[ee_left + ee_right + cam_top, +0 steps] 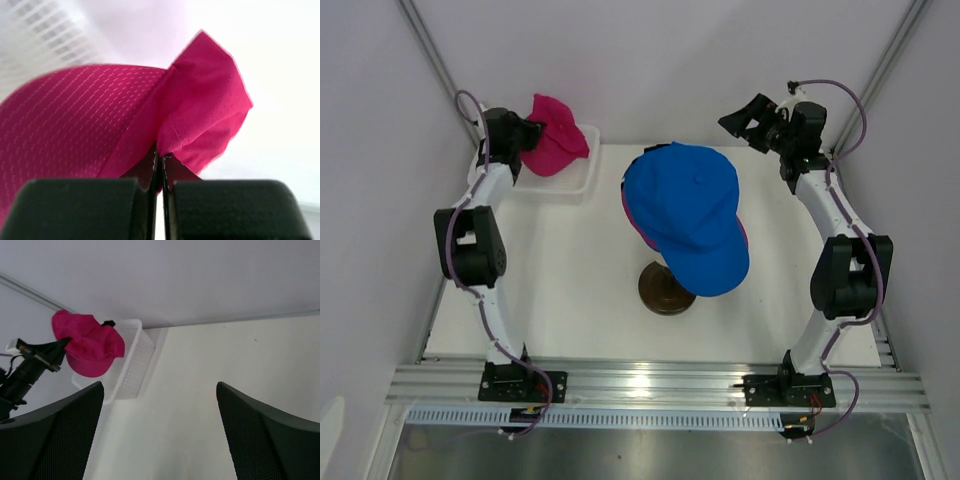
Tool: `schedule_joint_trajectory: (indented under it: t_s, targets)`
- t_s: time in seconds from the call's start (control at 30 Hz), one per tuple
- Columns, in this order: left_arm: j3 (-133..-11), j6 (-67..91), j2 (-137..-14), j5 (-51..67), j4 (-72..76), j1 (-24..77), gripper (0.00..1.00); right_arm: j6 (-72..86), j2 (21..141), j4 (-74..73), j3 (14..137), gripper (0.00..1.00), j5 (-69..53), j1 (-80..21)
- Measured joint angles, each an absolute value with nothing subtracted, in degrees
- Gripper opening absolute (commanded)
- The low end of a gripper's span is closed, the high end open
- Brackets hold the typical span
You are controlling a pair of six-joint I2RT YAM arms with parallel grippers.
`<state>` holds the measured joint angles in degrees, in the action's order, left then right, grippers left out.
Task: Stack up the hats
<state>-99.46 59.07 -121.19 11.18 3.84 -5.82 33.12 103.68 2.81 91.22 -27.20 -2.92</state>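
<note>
A royal blue cap (687,213) sits on top of the stack at the table's middle, its brim toward the near right; a pink cap's edge (625,200) peeks out under it. My left gripper (527,133) is shut on a magenta pink cap (554,147) and holds it above the white basket (576,185) at the far left. In the left wrist view the fingers pinch a fold of the pink cap (125,120). The pink cap also shows in the right wrist view (90,344). My right gripper (748,121) is open and empty at the far right, its fingers (60,435) wide apart.
The stack rests on a stand with a dark round base (665,288); the mannequin head is hidden under the caps. The white mesh basket (131,365) stands against the back wall at the far left. White walls close in the table on three sides.
</note>
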Motion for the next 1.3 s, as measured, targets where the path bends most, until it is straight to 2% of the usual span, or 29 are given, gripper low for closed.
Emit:
schedule_joint_trajectory:
  t_s: [0.17,0.33,0.43,0.67,0.9,1.3]
  targets:
    - [-95.35,72.36,-107.61,-7.03,13.21,2.55,0.01,38.33,106.65,12.91,90.30,0.96,-30.55,-2.13]
    - [-101.25,83.35,-105.12,-22.06,20.71,12.84,0.01,44.64,109.38,25.52,87.99,0.97,-34.41,-0.93]
    - [-108.60,87.02,-109.58,-31.03,25.41,19.35,0.01,50.65,110.80,36.40,84.51,0.96,-35.92,0.19]
    - [-147.46,95.53,-136.51,-42.35,24.86,30.85,0.01,68.53,121.01,63.20,83.07,0.95,-36.49,2.11]
    - [-134.41,103.83,-137.32,-45.43,22.76,36.99,0.01,71.83,129.54,70.02,87.99,0.96,-37.08,0.82]
    - [-132.79,109.93,-137.38,-44.29,24.18,35.88,0.01,71.90,136.97,73.19,96.71,0.98,-33.78,-6.09]
